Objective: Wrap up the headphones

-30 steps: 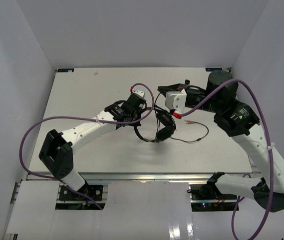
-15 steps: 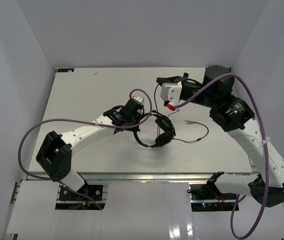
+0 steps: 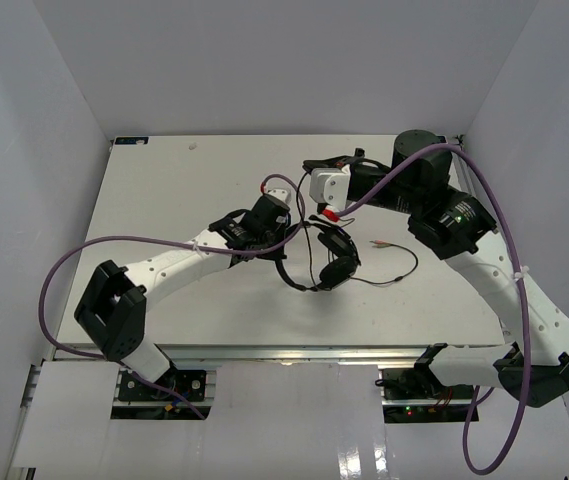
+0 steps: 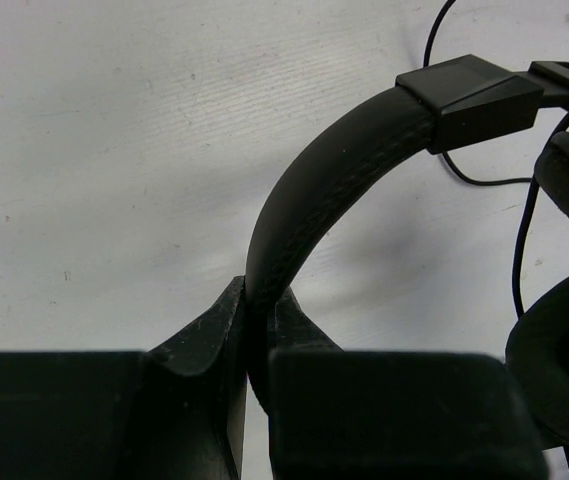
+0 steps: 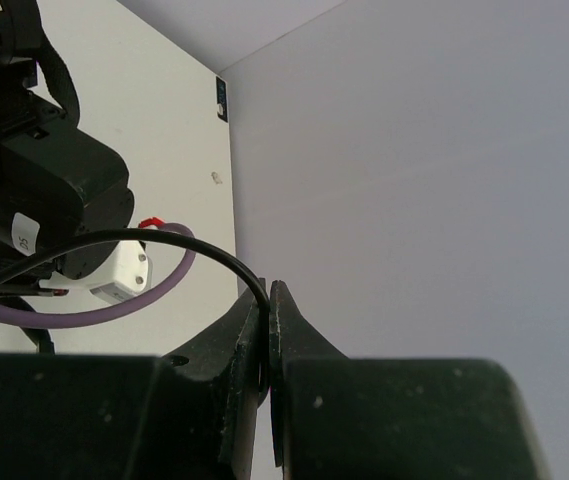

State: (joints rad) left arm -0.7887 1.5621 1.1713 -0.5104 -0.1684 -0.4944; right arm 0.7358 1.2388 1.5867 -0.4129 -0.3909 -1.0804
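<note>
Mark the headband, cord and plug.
headband (image 4: 326,175), left wrist view, middle of padded arc
cord (image 5: 154,234), right wrist view, top of the curved stretch
plug (image 3: 380,243), top external view, pale tip

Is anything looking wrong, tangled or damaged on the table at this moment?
Nothing looks damaged. The left pincer grips the headband, the right pincer pinches the cord; its plug end lies loose on the table.
</note>
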